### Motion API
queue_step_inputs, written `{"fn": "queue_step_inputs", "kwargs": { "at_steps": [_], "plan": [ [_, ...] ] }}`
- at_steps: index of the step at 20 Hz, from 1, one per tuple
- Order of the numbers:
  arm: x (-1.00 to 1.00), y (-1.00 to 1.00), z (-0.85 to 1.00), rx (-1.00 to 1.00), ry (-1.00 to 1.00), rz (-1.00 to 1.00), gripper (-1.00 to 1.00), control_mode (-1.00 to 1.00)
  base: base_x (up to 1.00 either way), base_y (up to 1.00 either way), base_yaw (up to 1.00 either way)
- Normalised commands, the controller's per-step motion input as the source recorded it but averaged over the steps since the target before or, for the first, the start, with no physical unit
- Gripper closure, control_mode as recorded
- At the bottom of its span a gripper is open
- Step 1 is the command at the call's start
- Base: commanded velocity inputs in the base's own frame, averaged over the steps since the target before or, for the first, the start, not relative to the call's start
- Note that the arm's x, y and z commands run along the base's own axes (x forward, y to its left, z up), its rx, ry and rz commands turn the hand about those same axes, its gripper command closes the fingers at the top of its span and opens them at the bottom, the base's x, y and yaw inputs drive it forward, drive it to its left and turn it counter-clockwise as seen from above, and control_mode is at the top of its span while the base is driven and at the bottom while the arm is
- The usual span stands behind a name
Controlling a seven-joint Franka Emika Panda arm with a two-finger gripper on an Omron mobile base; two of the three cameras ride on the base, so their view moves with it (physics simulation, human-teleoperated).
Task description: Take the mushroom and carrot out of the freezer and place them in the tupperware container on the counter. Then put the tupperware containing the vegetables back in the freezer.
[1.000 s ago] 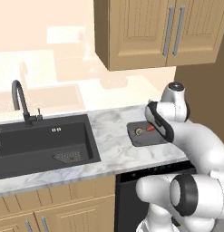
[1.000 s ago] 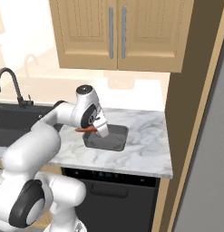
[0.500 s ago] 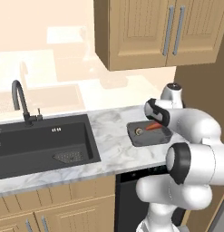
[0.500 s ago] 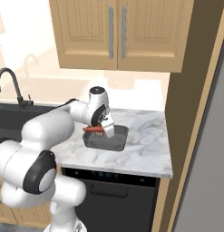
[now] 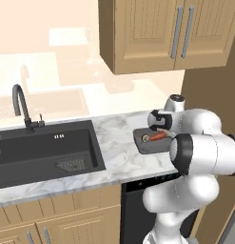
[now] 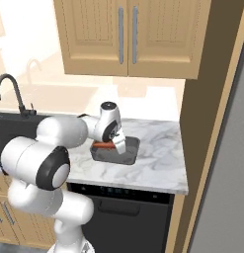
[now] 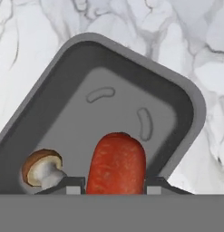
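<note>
We hold our two-finger dark gripper (image 7: pixel 115 183) low over the shallow dark grey rectangular tupperware container (image 7: pixel 186 108) with rounded corners, which sits on the white marble counter (image 7: pixel 36 50) with grey veins. In the hand view, the slim orange-red carrot (image 7: pixel 116 164) stands directly between our two finger tips, one tip touching each of its sides, so the jaws are clamped on the carrot. The carrot's free end reaches forward over the container's grey floor.

Just beside the carrot, inside the same container, lies the small mushroom (image 7: pixel 42 168) with its brown cap and pale stem; it sits next to one finger tip and apart from the carrot.

From the left base view, the gripper (image 5: pixel 156 135) sits over the right end of the container (image 5: pixel 143 145), and the carrot (image 5: pixel 157 137) lies slanted over the tub with the mushroom (image 5: pixel 145 138) near its lower end. From the right base view, the carrot (image 6: pixel 104 146) shows as a red sliver under the gripper (image 6: pixel 109 143), above the container (image 6: pixel 131 150) on the counter (image 6: pixel 158 163). We cannot tell whether the carrot touches the container's floor.

To the left of the container, the large black sink basin (image 5: pixel 24 164) and dark curved tap (image 5: pixel 21 107) are set into the same counter (image 5: pixel 116 143), well apart from it.
</note>
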Motion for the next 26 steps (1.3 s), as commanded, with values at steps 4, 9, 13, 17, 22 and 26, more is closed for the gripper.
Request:
{"fn": "queue_step_inputs", "kwargs": {
  "at_steps": [4,9,13,17,22,26],
  "plan": [
    [0.59,0.00,-0.14,0.00,0.00,-0.04,1.00,-1.00,0.00,0.00,0.00],
    [0.52,-0.02,-0.16,0.00,0.02,-0.04,1.00,-1.00,0.00,0.00,0.00],
    [0.02,-0.20,-0.19,0.00,0.00,-0.01,1.00,-1.00,0.00,0.00,0.00],
    [0.00,-0.20,-0.33,0.00,0.01,0.00,1.00,-1.00,0.00,0.00,0.00],
    [0.00,-0.11,-0.29,0.00,0.01,0.00,-1.00,-1.00,0.00,0.00,0.00],
    [0.00,0.00,-0.03,0.00,0.00,0.00,-1.00,-1.00,0.00,0.00,0.00]
  ]
}}
